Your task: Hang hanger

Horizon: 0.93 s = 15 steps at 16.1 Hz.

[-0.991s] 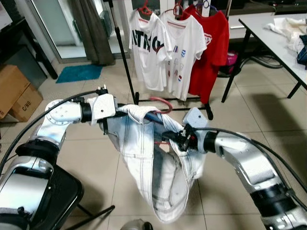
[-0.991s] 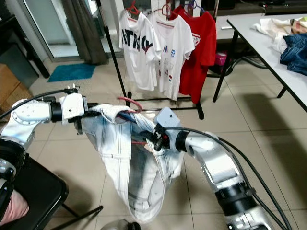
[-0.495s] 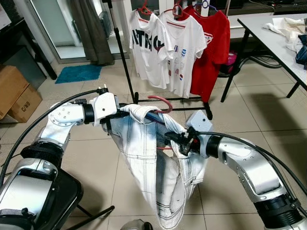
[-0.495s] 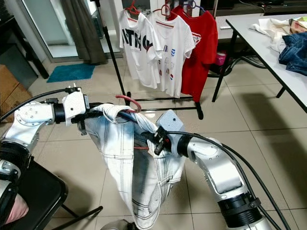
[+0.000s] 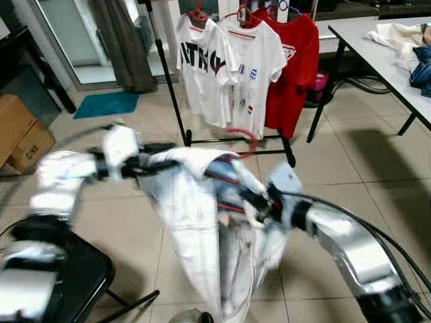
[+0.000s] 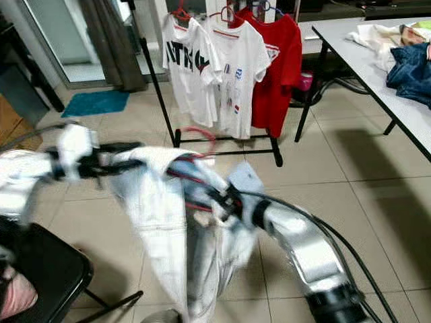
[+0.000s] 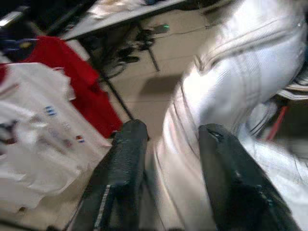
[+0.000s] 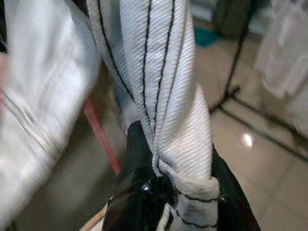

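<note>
Landmark: clothes rack (image 5: 176,101), black, standing on the tiled floor (image 5: 350,168) ahead of the robot, carrying a white printed T-shirt (image 5: 201,70), a second white T-shirt (image 5: 252,74) and a red T-shirt (image 5: 293,64).
Hanger: red hanger (image 5: 232,176), on the robot's side of the rack and well short of its rail, sitting inside a white garment with dark stitching (image 5: 195,215); its curved hook (image 5: 242,134) pokes up out of the fabric, in front of the rack's base bar.
Garment: stretched between the two arms and sagging low towards the floor, motion-blurred in the head views.
Left gripper (image 7: 168,144): on the robot's near side of the rack, at the garment's left end; the wrist view shows its two black fingers (image 7: 126,163) spread apart with white cloth running between them, so whether they actually pinch it I cannot tell.
Right gripper (image 8: 168,178): nearer the robot than the rack's base, clamped tight on a bunched fold of the garment.
Table (image 5: 377,40): to the right of the rack, with a pile of clothes (image 5: 411,40) on top.
Mat (image 5: 108,104): blue, to the left of the rack.
Chair (image 5: 67,282): black, well short of the rack, close under the left arm.
</note>
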Tool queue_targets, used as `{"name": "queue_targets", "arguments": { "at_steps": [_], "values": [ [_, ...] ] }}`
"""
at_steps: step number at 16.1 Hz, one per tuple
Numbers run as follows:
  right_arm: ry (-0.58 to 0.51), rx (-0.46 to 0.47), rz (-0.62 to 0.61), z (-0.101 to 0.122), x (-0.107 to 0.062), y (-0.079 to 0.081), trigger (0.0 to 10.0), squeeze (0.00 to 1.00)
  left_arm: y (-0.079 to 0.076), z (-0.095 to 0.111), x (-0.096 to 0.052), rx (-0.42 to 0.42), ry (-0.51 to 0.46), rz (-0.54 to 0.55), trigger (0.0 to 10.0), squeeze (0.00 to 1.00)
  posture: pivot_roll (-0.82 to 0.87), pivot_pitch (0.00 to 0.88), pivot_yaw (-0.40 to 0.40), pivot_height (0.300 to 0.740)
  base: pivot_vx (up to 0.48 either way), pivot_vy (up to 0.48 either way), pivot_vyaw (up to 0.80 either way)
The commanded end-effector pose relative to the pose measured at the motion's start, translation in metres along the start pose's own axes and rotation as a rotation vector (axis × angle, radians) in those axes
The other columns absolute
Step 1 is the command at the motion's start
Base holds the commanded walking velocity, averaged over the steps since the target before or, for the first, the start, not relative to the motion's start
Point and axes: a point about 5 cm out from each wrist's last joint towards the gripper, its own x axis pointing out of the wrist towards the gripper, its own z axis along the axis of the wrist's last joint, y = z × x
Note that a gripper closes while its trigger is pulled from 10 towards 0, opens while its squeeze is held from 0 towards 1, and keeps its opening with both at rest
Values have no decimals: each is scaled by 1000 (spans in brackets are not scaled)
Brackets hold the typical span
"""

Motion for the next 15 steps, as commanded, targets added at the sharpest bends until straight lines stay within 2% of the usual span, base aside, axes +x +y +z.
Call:
{"name": "queue_targets", "arguments": {
  "at_steps": [1, 3, 4, 7, 8, 9, 10, 11, 12, 13, 14, 15],
  "values": [
    [-7, -13, -43, 3, -7, -10, 0, 0, 8, 8, -11, 10, -9, 24, 10000, 1000, -63, 0, 147, 740, 0, 0, 0],
    [-17, -24, -23, 2, -11, -11, 0, 0, 8, 8, -14, 1, 0, 23, 10000, 1000, -61, 0, 148, 740, 0, 0, 0],
    [-51, -25, 5, 3, -16, -11, 0, 0, 10, 6, -18, -30, -8, 67, 10000, 1000, -71, 0, 168, 740, 0, 0, 0],
    [-47, 10, -58, -4, -19, -15, 0, 0, 17, -3, -19, -177, -46, 281, 10000, 1000, -77, 0, 164, 740, 0, 0, 0],
    [-59, 42, -102, -11, -14, -13, 0, 0, 10, -15, -17, -261, -32, 385, 10000, 1000, -72, 0, 163, 740, 0, 0, 0],
    [-97, 70, -141, -14, -11, -8, 0, 0, -3, -24, -13, -310, -30, 434, 10000, 557, -67, 0, 162, 740, 0, 0, 0],
    [-129, 119, -214, -18, -9, -7, 0, 0, -18, -29, -7, -351, -55, 461, 10000, 365, -65, 0, 160, 740, 0, 0, 0],
    [-143, 144, -250, -21, -9, -7, 0, 0, -25, -32, -4, -378, -46, 492, 10000, 192, -65, 0, 161, 740, 0, 0, 0],
    [-137, 186, -370, -28, -8, -12, 5294, 0, -39, -42, 2, -412, -10, 594, 10000, 0, -57, 0, 150, 740, 0, 0, 0],
    [-124, 249, -447, -33, -7, -15, 10000, 0, -48, -49, 6, -427, 20, 670, 10000, 0, -55, 0, 129, 740, 0, 0, 0],
    [-121, 278, -466, -33, -6, -16, 10000, 0, -51, -50, 7, -424, 27, 686, 10000, 0, -55, 0, 126, 740, 0, 0, 0],
    [-128, 324, -465, -30, -4, -17, 10000, 0, -61, -55, 8, -404, 84, 712, 10000, 0, -51, 0, 129, 740, 0, 0, 0]
  ]
}}
